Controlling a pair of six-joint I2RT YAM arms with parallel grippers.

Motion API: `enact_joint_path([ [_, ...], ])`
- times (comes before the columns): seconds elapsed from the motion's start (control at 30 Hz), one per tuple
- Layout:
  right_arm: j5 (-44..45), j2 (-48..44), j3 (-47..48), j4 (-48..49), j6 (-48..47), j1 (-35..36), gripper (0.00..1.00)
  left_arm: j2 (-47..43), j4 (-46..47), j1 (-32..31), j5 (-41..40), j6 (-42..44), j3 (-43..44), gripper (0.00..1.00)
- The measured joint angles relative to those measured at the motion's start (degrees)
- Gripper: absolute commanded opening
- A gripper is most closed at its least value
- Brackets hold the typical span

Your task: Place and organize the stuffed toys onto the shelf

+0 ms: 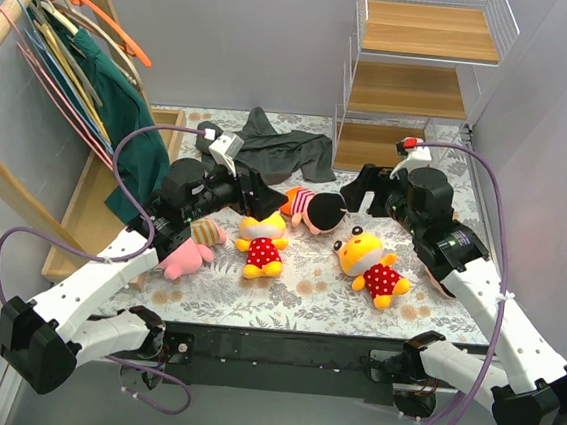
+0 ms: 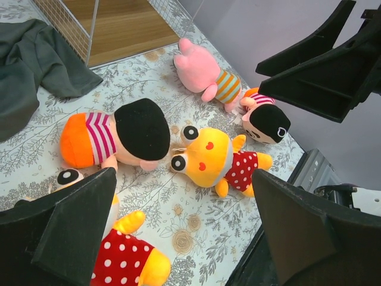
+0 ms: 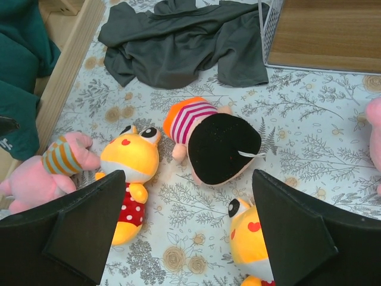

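We see both grippers wide open, and neither one holds or touches anything. The left gripper (image 2: 181,179) hangs over the table (image 1: 294,309) with its fingers (image 2: 65,232) far apart. Beyond its opening lie a yellow doll (image 2: 217,161) and, just beside that doll's head, a black-haired doll (image 2: 128,134). The right gripper (image 3: 189,179) hangs over the same two dolls from the other side.

The left wrist view shows a second black-haired doll (image 2: 268,122) and a pink doll (image 2: 208,74); in the top view the right arm covers them. Only the top view shows the whole shelf (image 1: 417,75), at the far right corner, well apart from both grippers. The top view also shows a second yellow doll (image 1: 260,242) and a second pink doll (image 1: 187,252) beside the left arm. A grey garment (image 1: 279,150) lies behind the dolls, left of the shelf.
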Motion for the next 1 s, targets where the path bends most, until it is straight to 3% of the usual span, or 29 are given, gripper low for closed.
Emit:
enact_joint_path([
  [0.37, 1.75, 1.92, -2.86, -7.91, 1.88, 0.0, 0.65, 0.5, -0.07, -0.24, -3.04, 0.42, 0.0, 0.98],
  [0.7, 10.14, 12.5, -2.86, -19.89, 7.69, 0.04, 0.6, 1.9, -0.92, -0.63, -5.57, 1.33, 0.0, 0.98],
  [1.0, 10.45, 16.87, -2.86, -20.63, 7.65, 0.04, 0.6, 2.34, -0.94, -0.66, -5.49, 1.29, 0.0, 0.98],
])
